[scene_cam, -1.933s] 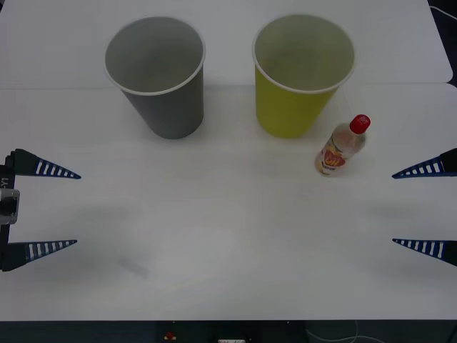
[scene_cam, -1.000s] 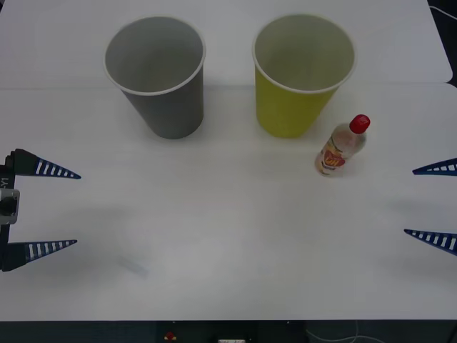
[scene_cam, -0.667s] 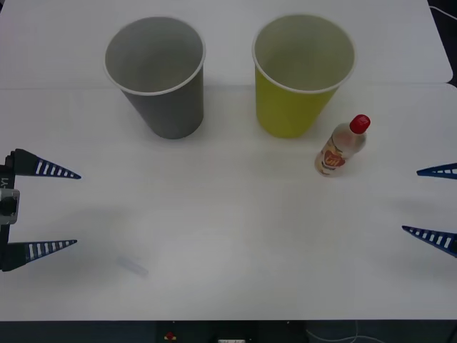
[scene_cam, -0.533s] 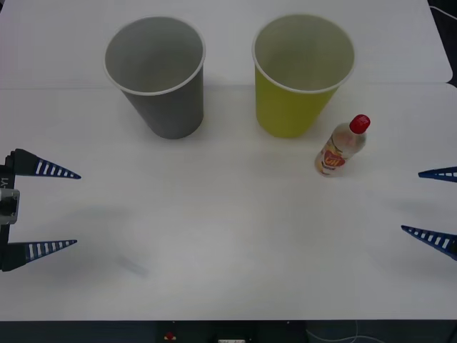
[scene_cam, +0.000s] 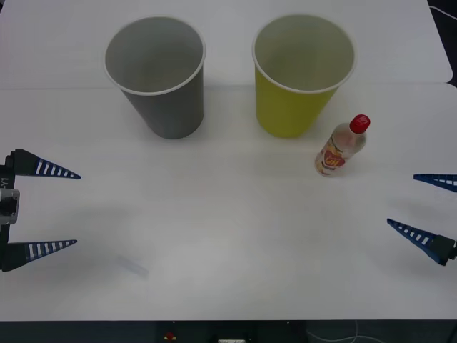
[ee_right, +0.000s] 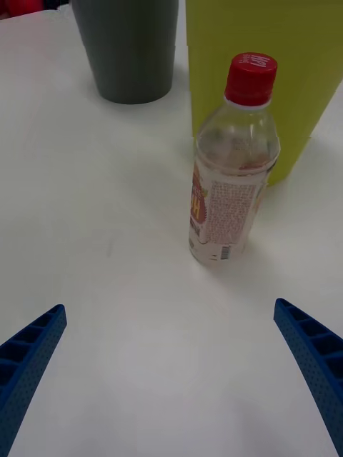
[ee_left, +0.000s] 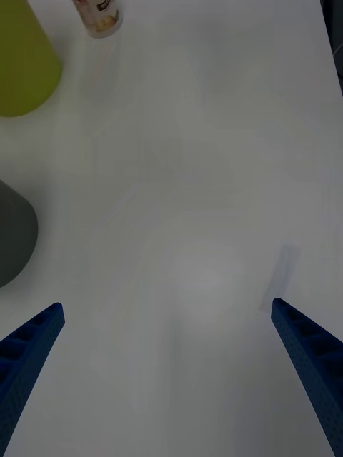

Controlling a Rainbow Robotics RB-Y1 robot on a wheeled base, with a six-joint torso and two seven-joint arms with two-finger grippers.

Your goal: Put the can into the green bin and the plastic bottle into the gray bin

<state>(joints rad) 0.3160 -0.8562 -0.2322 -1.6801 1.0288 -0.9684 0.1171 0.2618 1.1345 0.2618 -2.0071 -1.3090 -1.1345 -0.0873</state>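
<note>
The plastic bottle (scene_cam: 342, 146) stands upright on the white table, clear with a red cap and a red-and-white label, just right of and in front of the green bin (scene_cam: 303, 75). The gray bin (scene_cam: 156, 75) stands to the left of the green one, both upright. My right gripper (scene_cam: 402, 200) is open at the table's right edge, apart from the bottle. In the right wrist view the bottle (ee_right: 232, 186) stands ahead of the open right gripper (ee_right: 168, 307), with the green bin (ee_right: 286, 71) behind it. My left gripper (scene_cam: 75, 209) waits open at the left edge. The can is out of view.
A faint small mark (scene_cam: 132, 266) lies on the table near the left gripper, also seen as a pale mark (ee_left: 286, 260) in the left wrist view. The table's dark front edge (scene_cam: 228, 329) runs along the near side.
The right gripper drew back toward the right edge, then came slightly forward and lower with its fingers angled toward the bottle. The left gripper, bottle and bins have not moved.
</note>
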